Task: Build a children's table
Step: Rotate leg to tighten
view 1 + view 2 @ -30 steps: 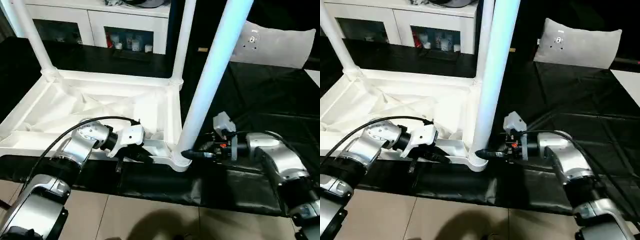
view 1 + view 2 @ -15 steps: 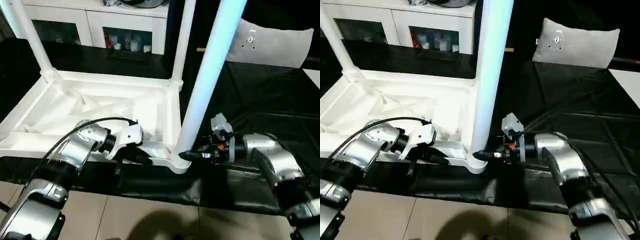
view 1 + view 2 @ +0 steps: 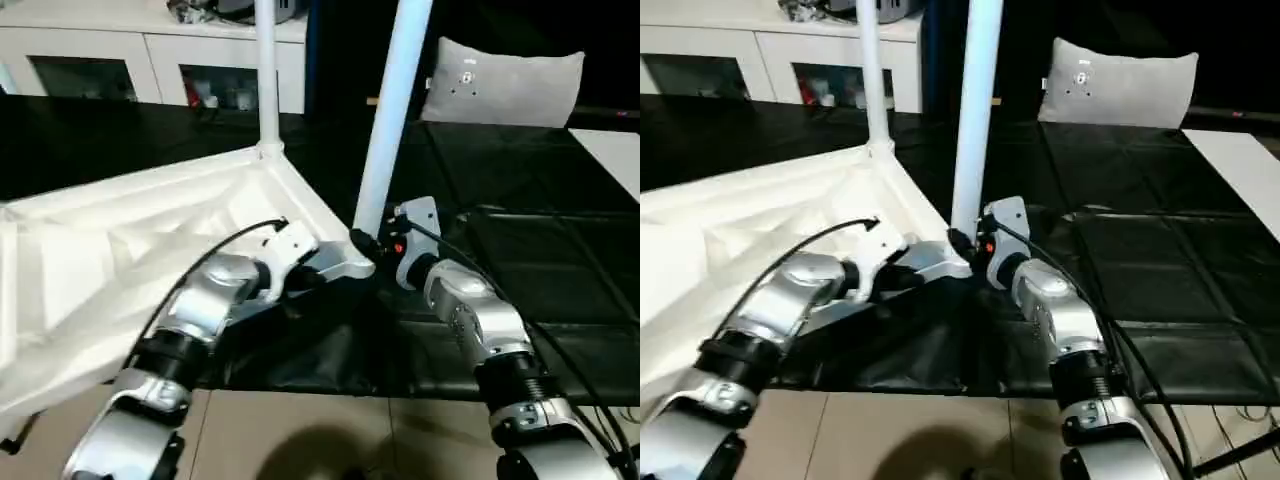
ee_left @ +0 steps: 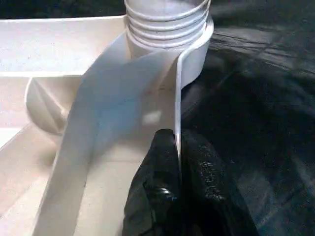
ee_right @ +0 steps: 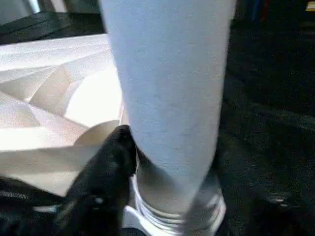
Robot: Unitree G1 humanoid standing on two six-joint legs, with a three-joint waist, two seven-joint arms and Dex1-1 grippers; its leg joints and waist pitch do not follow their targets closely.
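The upturned table panel (image 3: 110,240) fills the left side of the black tabletop (image 3: 560,260), so there is no way through low there. Two white legs (image 3: 392,105) stand upright from its near and far corners, barring the middle. Both pincers crowd the near corner socket (image 4: 167,29). To the right the black surface lies open as far as the grey cushion (image 3: 505,85).

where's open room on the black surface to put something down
The widest bare patch is the black mat on the robot's right, between the grey cushion and the right gripper. A narrower strip lies between the white cabinet and the tabletop. It's crowded at the near corner, where the left gripper pinches the rim beside the near leg.
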